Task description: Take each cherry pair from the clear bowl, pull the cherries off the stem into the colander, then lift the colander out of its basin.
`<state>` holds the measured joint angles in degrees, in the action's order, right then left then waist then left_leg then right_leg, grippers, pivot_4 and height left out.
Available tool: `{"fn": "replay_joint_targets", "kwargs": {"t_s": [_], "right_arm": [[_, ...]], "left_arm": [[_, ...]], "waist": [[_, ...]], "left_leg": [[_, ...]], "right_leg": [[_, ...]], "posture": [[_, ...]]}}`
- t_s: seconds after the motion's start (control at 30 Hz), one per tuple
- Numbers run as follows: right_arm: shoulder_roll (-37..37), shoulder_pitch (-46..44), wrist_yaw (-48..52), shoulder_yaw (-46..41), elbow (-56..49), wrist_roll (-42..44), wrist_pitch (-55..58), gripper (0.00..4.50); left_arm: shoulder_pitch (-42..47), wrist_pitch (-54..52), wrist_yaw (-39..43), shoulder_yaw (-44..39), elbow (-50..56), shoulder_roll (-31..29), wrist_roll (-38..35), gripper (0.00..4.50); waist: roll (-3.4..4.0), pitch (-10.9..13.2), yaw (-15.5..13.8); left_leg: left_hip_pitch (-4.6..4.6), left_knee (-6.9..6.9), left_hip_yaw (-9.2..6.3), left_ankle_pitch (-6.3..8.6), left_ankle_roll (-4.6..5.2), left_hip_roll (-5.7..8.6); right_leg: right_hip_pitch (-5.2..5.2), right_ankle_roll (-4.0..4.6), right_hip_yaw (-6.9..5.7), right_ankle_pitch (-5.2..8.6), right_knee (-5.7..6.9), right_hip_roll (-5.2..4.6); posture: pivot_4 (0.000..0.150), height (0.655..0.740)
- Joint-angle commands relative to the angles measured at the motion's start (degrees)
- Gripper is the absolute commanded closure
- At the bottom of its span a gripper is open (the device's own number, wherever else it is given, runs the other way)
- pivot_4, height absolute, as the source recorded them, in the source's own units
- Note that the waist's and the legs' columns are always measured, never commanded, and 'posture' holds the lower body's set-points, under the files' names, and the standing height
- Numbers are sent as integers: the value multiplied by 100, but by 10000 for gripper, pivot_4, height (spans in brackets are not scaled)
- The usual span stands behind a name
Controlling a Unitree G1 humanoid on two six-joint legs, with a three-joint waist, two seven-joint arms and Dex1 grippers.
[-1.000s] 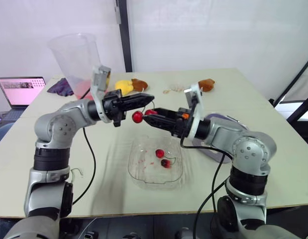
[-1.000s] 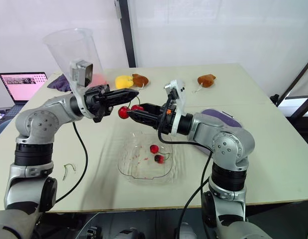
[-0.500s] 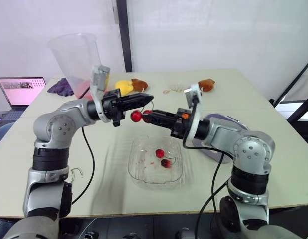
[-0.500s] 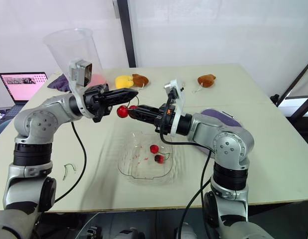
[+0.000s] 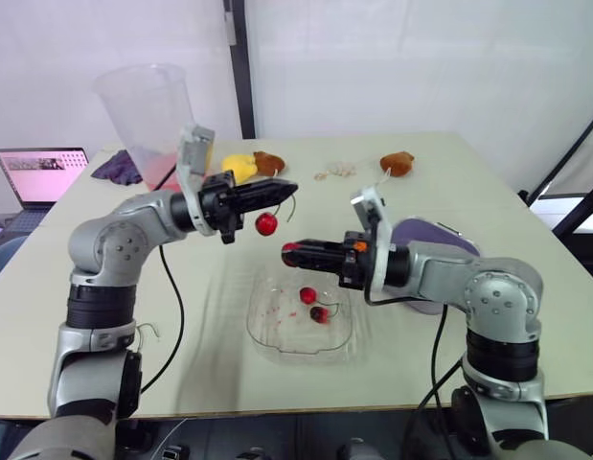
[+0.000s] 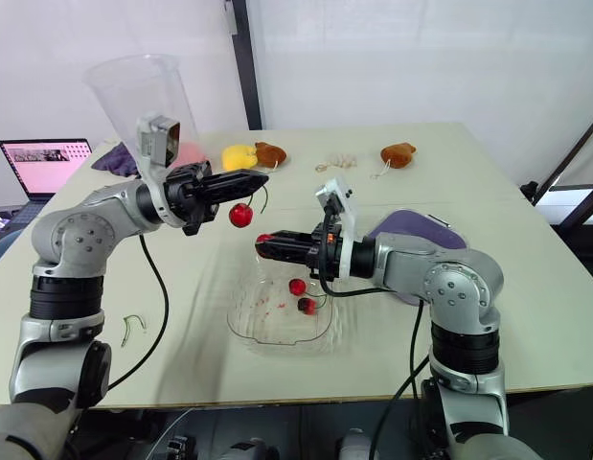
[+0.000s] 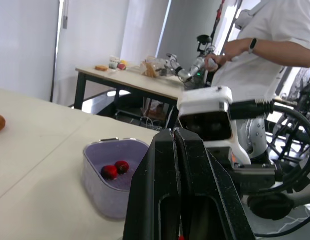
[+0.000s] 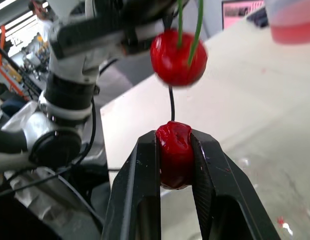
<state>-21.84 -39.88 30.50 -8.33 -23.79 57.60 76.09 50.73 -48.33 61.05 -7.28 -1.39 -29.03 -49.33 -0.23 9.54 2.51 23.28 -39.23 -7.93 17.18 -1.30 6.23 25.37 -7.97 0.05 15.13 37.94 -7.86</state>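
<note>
My left gripper (image 5: 287, 186) is shut on a green stem, and one red cherry (image 5: 266, 224) hangs from it above the table. My right gripper (image 5: 286, 254) is lower and to the right, shut on a second cherry (image 8: 174, 154) just above the clear bowl's (image 5: 265, 334) far rim. A pair of cherries (image 5: 313, 304) lies in the bowl. The purple colander (image 7: 106, 189) sits in its basin behind my right forearm, with two cherries (image 7: 114, 169) in it.
A tall clear plastic cup (image 5: 147, 113) stands at the back left beside a laptop (image 5: 36, 172) and a purple cloth (image 5: 115, 169). Yellow and brown soft toys (image 5: 252, 164) and another brown one (image 5: 398, 163) lie at the back. A person (image 7: 277, 42) stands beyond the table.
My right gripper has drawn down and to the right, taking one cherry off the stem. The other cherry stays hanging from the stem in my left gripper, which has hardly moved.
</note>
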Motion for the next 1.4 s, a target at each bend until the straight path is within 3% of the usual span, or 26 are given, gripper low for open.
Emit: {"fn": "replay_joint_targets", "kwargs": {"t_s": [0.03, 0.13, 0.2, 0.4, 0.53, 0.7, 0.8, 1.0, 1.2, 1.4], "right_arm": [[-220, 80, -62, -267, -304, 402, 47, 39023], [-761, -32, -213, -957, -216, 777, 88, 39023], [-1420, 1, -97, -1130, -61, 503, -60, 39023], [-3560, 1073, 1061, -410, 665, -1487, -1813, 39023], [-3890, 1608, 1490, -39, 1522, -2450, -2993, 39023], [-3946, 1561, 1784, 371, 1781, -2932, -3202, 39023], [-3953, 1464, 1835, 417, 1857, -3092, -3175, 28285], [-4345, 1172, 2110, 268, 1748, -3343, -3287, 263], [-4186, 573, 2365, -132, 1356, -2606, -2769, 263], [-3200, -43, 2148, -577, 744, -1039, -1842, 263]], "left_arm": [[31, 54, -40, -55, 254, -6, -76, 45000], [-27, 44, -119, -118, 298, -7, -95, 45000], [-97, 63, -131, -123, 312, -7, -79, 45000], [-84, 259, -91, -1, 136, 75, 102, 45000], [-139, 327, -88, 57, 175, 109, 181, 45000], [-212, 373, -157, 115, 164, 67, 280, 45000], [-227, 337, -124, 115, 155, 62, 240, 45000], [-281, 340, -244, 58, 240, 190, 144, 45000], [-93, 294, -183, 18, 161, 287, 12, 45000], [-1, 265, -110, 42, 135, 343, -80, 45000]], "waist": [[0, 0, -3], [0, 0, -16], [0, 0, -46], [-3, 0, -123], [-5, 0, -133], [-3, 0, -135], [-3, 0, -155], [-3, 0, -190], [-3, 0, -161], [-3, 0, -172]], "left_leg": [[0, 0, 0, 0, 0, 0], [0, 0, 2, 0, 0, 1], [1, 0, 1, 0, 0, 2], [0, -1, 14, 0, 1, -2], [-5, 0, 29, 0, 2, -8], [-6, 1, 31, 0, 1, -11], [-6, 0, 29, 0, 1, -11], [-5, 0, 27, 0, 1, -7], [-5, 3, 28, 0, 1, -14], [-5, 1, 25, 0, 1, -13]], "right_leg": [[-1, 0, 0, 0, 0, 0], [-1, 0, 0, 0, -2, -1], [-3, 0, 0, 0, -2, -2], [-8, 0, -1, 0, -34, 5], [-13, 0, 4, 0, -41, 6], [-8, 0, 10, 0, -39, 8], [-10, 0, 10, 0, -44, 8], [-12, 0, 9, 0, -49, 6], [-12, 0, 9, 0, -50, 10], [-15, 0, 8, 0, -53, 9]], "posture": [[1500, 7400], [1500, 7400], [1500, 7400], [1500, 7400], [1500, 7400], [1500, 7400], [1500, 7400], [1500, 7400], [1500, 7400], [1500, 7400]]}}
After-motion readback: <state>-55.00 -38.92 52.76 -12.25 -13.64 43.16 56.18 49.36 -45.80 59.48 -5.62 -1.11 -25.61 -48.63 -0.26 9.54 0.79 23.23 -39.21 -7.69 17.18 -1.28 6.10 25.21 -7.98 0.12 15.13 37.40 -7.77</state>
